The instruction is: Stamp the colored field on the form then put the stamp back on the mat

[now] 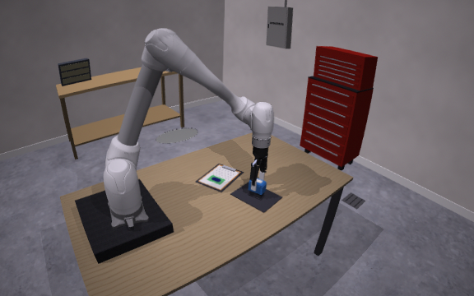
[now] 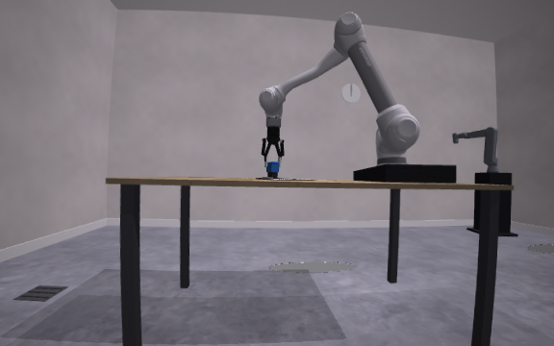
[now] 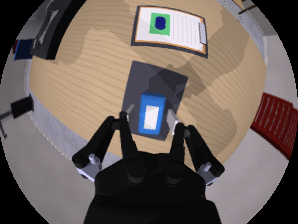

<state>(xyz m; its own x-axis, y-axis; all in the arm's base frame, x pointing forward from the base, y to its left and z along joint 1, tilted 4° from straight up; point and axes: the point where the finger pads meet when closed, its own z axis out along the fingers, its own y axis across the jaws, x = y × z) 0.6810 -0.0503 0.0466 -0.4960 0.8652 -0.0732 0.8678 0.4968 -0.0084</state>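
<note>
End effector (image 3: 150,123): fingers apart, holding nothing, straddling the stamp from directly above.
Stamp (image 3: 150,115): upright on the dark mat (image 3: 172,84), on the bench (image 1: 220,230).
Form (image 3: 189,28): beside the mat; its green field (image 3: 160,23) bears a dark mark.
Coming move: probably a straight lift clear.

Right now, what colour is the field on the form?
Green, with a dark blue mark at its centre, on the white clipboard form; the wrist view shows it best.

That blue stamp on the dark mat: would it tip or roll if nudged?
Probably neither. The stamp looks blocky and flat-sided, so rolling seems unlikely. It stands upright on the mat, fairly squat, so tipping seems unlikely. The gripper straddles it, open.
</note>
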